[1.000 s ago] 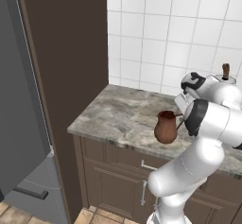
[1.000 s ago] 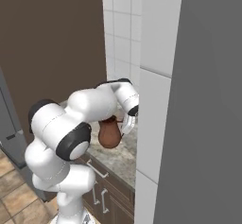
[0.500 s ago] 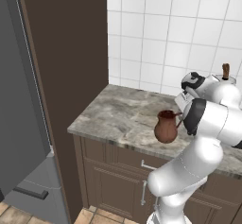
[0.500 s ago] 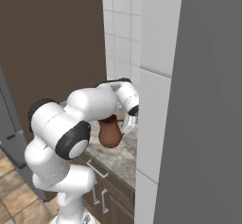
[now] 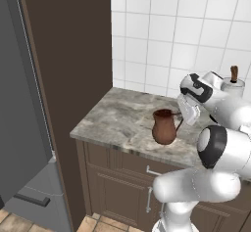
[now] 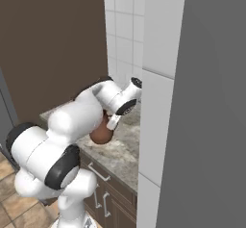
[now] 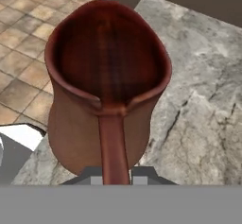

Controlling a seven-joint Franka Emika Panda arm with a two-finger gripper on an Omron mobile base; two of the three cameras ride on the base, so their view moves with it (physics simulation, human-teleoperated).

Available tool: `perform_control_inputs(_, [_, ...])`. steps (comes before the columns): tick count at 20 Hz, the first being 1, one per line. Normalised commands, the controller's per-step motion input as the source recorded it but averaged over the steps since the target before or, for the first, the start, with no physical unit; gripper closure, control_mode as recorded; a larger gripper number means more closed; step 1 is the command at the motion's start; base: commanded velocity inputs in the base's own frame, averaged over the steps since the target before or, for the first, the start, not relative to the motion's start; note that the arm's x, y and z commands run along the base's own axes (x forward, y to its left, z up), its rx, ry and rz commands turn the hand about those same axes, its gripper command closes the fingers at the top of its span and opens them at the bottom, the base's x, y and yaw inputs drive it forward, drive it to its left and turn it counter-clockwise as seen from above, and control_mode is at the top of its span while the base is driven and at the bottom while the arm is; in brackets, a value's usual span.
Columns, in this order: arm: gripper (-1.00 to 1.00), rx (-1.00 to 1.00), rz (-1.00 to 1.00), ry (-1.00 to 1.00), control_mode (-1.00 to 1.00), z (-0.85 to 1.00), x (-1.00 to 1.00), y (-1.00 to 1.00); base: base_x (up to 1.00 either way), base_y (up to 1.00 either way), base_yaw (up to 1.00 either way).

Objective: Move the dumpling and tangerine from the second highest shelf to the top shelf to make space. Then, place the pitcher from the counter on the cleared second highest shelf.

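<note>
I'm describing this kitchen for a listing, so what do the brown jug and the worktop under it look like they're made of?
The reddish-brown round-bellied pitcher looks like matte fired clay: earthy colour, thick rim, no glaze shine. The grey-brown counter looks like polished marbled stone, judging by its dark veins, though it could be an imitation.

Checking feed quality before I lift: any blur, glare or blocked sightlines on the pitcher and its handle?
Left base view: sharp, even light, no glare, pitcher unobstructed on the counter. Right base view: the arm covers most of the pitcher. Hand view: close and slightly soft, handle runs down between the fingertips, interior dark.

White tiled wall [image 5: 166, 35], dark brown panel [image 5: 68, 55], tan floor tiles [image 7: 23, 53]
</note>
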Motion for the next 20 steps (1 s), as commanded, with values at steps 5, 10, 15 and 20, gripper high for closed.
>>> perform_control_inputs(5, [1.0,-0.14,-0.55,-0.18,-1.0,0.49,-0.73,0.92,0.0,0.0,0.0])
perform_control_inputs(10, [1.0,-0.1,-0.58,-0.21,-1.0,0.6,-0.71,0.77,0.0,0.0,0.0])
perform_control_inputs(15, [1.0,-0.04,-0.57,-0.21,-1.0,0.73,-0.67,0.48,0.0,0.0,0.0])
perform_control_inputs(20, [1.0,0.0,-0.52,-0.15,-1.0,0.81,-0.64,0.11,0.0,0.0,0.0])
